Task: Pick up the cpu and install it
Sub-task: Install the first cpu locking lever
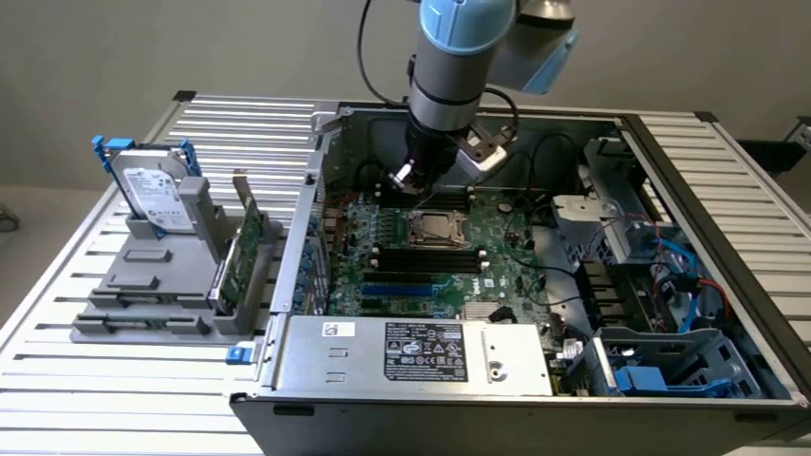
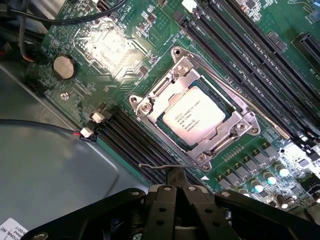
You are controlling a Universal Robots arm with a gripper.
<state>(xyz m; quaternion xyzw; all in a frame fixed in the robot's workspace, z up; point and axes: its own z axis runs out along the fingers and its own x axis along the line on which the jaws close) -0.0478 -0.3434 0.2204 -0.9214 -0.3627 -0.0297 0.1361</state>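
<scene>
Hovering my black gripper (image 2: pixel 176 176), jaws together on nothing, just beside the silver-grey square metal cpu (image 2: pixel 189 116). Cpu lies flat inside its steel socket frame (image 2: pixel 146 104), just ahead of my tool.

Silver cpu (image 2: pixel 189 116) with black print; green motherboard (image 2: pixel 55 90); blue-bracketed hard drive (image 1: pixel 155 195)

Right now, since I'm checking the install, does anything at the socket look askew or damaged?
Nothing stands out. The cpu sits flat and square inside the metal socket frame, with no visible damage. Whether the thin wire lever beside it is latched cannot be told.
</scene>
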